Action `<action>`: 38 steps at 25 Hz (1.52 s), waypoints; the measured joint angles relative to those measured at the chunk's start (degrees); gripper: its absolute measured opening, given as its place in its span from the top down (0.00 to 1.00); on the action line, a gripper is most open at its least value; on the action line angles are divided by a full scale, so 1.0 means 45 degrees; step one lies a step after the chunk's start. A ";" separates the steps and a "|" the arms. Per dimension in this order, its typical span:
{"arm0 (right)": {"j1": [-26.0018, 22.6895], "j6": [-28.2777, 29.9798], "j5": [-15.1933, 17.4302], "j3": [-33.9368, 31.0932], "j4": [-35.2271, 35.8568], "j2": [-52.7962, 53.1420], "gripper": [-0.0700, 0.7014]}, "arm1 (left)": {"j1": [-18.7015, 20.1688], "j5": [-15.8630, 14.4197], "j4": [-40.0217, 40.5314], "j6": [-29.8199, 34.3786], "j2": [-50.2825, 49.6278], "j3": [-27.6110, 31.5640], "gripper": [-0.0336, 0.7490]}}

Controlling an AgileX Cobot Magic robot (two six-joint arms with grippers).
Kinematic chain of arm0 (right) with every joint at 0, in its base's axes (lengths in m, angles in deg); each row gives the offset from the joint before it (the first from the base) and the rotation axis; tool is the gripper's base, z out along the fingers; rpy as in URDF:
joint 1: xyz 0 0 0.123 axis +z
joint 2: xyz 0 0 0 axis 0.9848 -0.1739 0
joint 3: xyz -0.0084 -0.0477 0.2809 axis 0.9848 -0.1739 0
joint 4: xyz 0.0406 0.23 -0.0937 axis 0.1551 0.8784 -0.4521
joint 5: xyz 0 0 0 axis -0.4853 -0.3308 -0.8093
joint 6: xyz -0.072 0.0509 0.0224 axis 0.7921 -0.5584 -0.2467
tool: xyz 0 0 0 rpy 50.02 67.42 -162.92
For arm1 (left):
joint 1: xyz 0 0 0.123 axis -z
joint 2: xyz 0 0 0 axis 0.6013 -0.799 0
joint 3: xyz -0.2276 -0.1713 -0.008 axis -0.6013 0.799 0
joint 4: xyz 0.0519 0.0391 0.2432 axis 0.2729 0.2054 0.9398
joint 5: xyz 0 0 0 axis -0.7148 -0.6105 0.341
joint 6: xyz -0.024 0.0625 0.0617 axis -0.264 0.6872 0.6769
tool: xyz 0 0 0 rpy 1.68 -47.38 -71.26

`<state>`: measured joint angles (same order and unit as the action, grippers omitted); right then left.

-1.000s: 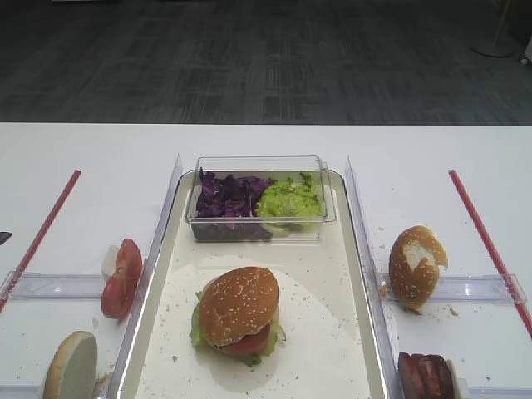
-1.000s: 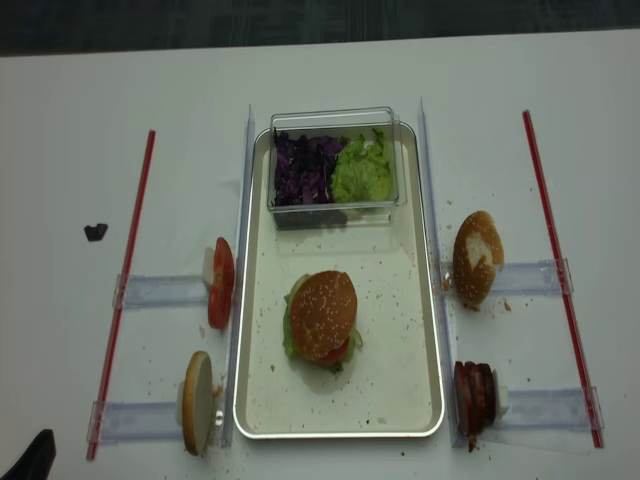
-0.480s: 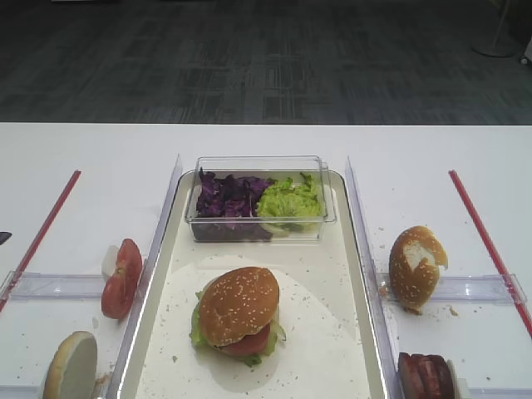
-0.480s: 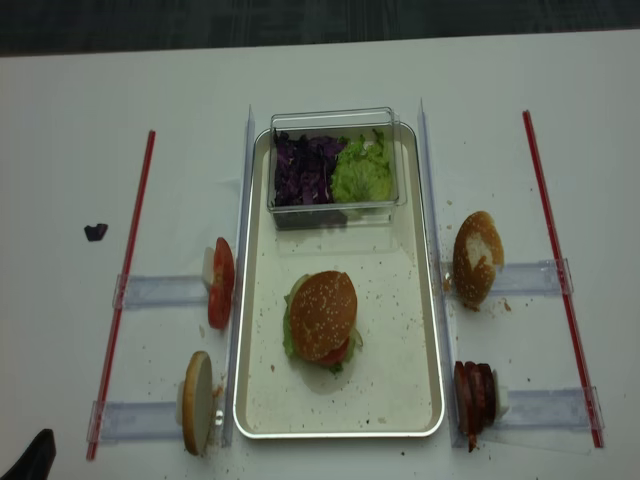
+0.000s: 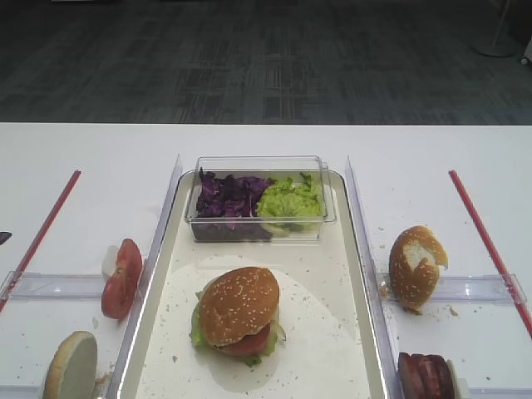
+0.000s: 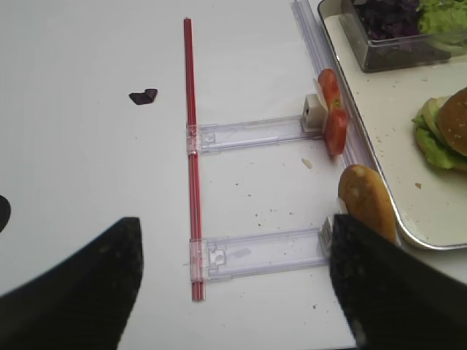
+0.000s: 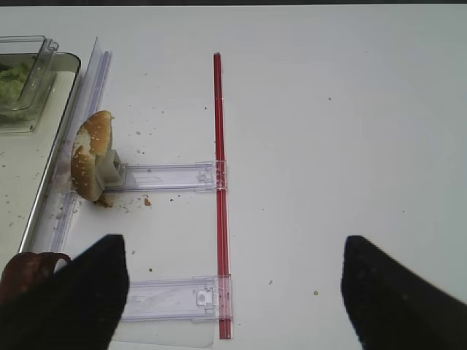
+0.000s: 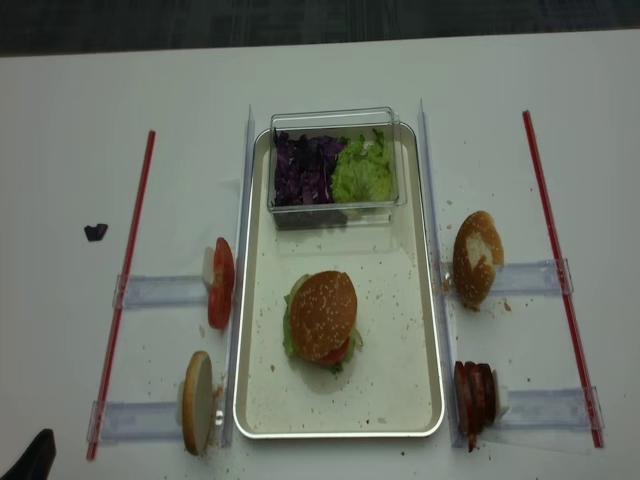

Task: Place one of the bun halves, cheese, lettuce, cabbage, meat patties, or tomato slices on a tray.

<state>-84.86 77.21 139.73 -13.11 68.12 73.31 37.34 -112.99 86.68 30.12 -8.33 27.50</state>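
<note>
A: Where is there room on the long cream-white tray with the metallic rim [image 8: 420, 330]?

B: The lower half, around the assembled burger under its sesame-seeded domed bun top [image 8: 323, 316]. Bare tray lies to its right and below it.

A: And the upper end?

B: Blocked by the small clear plastic tub [image 8: 335, 160] that spans nearly the full width.

A: The sides?

B: At left, upright red tomato slices [image 8: 220, 283] and a pale flat-faced bun half [image 8: 196, 402] stand against the tray's edge. At right, a torn brown bun half [image 8: 476, 258] and dark reddish-brown meat patties [image 8: 475, 397] do likewise. Beyond the thin red strips [image 8: 123, 280] the white table [image 8: 60, 130] lies bare, apart from a small dark scrap [image 8: 95, 231] at far left.
</note>
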 joint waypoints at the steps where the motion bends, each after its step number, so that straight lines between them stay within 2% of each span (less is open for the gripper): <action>1: 0.0000 0.0000 0.0000 0.0000 0.0000 0.0000 0.11 | 0.0000 0.0000 0.0000 0.0000 0.0000 0.0000 0.33; 38: 0.0000 -0.0028 0.0000 0.0000 0.0000 0.0000 0.11 | 0.0000 0.0000 0.0000 0.0000 0.0000 0.0000 0.33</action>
<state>-84.86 77.08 139.73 -13.11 68.12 73.31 37.34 -112.99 86.68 30.12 -8.33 27.50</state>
